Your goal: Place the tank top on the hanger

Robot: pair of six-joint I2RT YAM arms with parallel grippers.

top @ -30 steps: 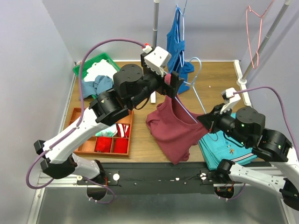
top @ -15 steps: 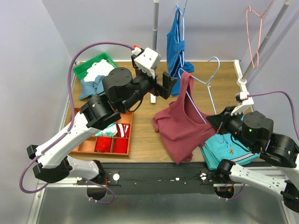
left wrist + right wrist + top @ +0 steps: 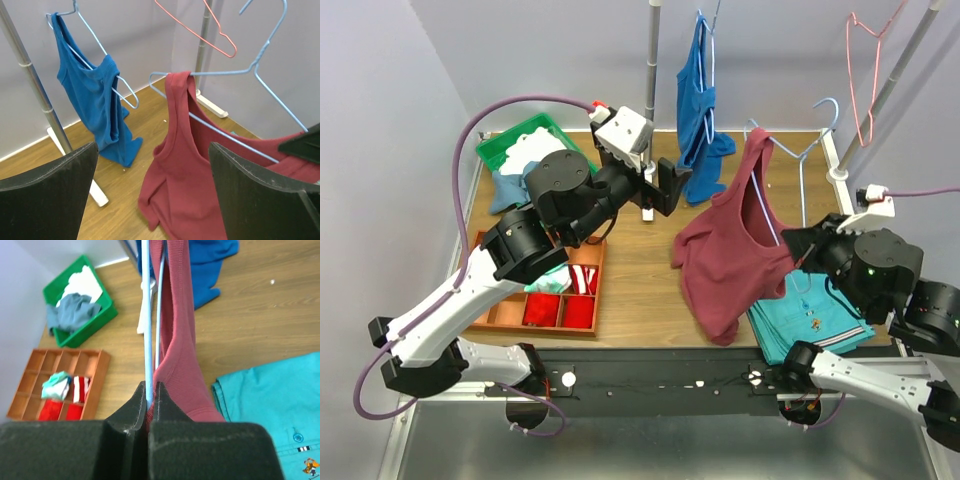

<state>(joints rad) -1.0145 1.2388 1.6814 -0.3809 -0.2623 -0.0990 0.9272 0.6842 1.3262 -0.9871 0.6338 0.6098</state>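
- Right gripper (image 3: 799, 252) is pressed together, pinching the near end of the hanger (image 3: 804, 160). The wrist view shows the wire clamped between the jaws.
- Tank top (image 3: 728, 250) is held up off the table (image 3: 630, 300) at right centre. One strap is looped over the hanger's far corner and the body droops toward 7 o'clock.
- Hanger's long axis runs roughly 12 to 6 in the overhead view, with the hook out at 1 o'clock.
- Can't tell whether the near strap is seated. The cloth bunches right at the right jaws.
- Left gripper (image 3: 672, 188) is spread wide and empty, well apart from the cloth. The tank top lies at its 3 to 4 o'clock, and the jaws already face it.
- Judgement: the left arm is the free one, so it likely keeps drawing back to the left, away from the cloth.
- Blue top (image 3: 698, 110) hangs just beyond the left gripper at 1 o'clock, a possible snag.
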